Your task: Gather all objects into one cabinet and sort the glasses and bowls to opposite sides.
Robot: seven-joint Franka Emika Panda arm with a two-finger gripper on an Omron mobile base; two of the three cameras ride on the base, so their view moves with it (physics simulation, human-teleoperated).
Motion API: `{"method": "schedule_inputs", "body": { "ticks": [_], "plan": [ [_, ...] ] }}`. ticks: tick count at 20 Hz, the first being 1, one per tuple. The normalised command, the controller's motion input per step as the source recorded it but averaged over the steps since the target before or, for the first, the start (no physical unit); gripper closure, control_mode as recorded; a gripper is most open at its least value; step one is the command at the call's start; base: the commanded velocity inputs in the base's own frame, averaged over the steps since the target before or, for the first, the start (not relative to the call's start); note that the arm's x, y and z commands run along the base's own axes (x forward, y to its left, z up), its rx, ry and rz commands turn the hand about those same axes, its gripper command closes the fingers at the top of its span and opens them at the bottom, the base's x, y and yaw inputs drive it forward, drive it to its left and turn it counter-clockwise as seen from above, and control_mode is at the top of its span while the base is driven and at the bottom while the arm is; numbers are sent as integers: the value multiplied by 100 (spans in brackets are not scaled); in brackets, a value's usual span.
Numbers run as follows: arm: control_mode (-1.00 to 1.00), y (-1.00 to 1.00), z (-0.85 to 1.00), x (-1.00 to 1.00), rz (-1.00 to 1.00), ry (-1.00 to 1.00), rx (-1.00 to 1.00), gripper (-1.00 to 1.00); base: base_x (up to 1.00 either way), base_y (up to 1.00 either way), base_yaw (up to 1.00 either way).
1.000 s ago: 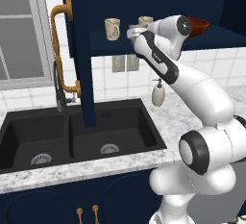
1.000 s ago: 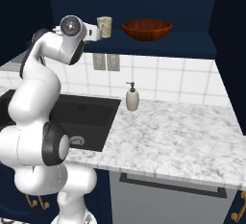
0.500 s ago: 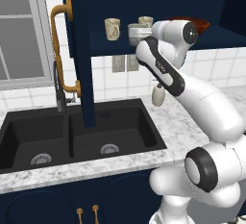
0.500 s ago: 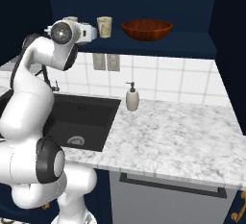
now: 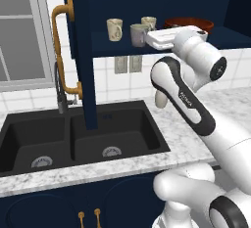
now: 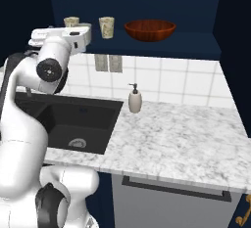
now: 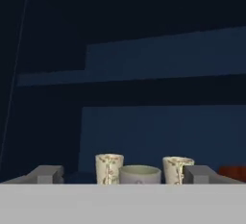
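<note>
The pincer (image 7: 122, 174) stands wide apart, its two grey finger tips (image 7: 45, 174) drawn back clear of the grey-beige mug (image 7: 139, 174), which sits on the cabinet shelf (image 5: 122, 50) just ahead, with no contact I can make out. The hand view puts one cream cup (image 7: 109, 168) just to one side of the mug and the second cream cup (image 7: 178, 169) on the other side, both slightly farther in. The red-brown bowl (image 6: 149, 29) rests just to the right of the pincer at the far right end of the same shelf, so glasses and bowl already occupy opposite ends. To my eye the mug has been let go, and the step in hand is backing away from it. To do that well, the hand should draw straight back along its own axis, away from the shelf, keeping the fingers spread until they are well away from the mug. Any sideways swing while the tips are still near the mug could nudge it into either cup. I cannot tell from these views where the handle points, so a slow retreat is safer. The open cabinet door (image 5: 81, 51) with its golden bar handle (image 5: 62, 51) hangs to the left of the pincer and should be avoided when the arm turns.
</note>
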Motion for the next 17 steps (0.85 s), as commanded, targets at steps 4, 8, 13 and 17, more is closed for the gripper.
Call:
{"method": "schedule_inputs", "body": {
  "ticks": [4, 8, 13, 17],
  "plan": [
    [-100, -31, 6, -100, 0, -14, 5, -100, 0, 0, 0],
    [-100, -35, 32, -100, 0, 25, 33, -100, 0, 0, 0],
    [-100, -13, 26, -100, 0, 40, 26, -100, 0, 0, 0],
    [-100, -3, 11, -100, 0, 45, 22, -100, 0, 0, 0]
  ]
}}
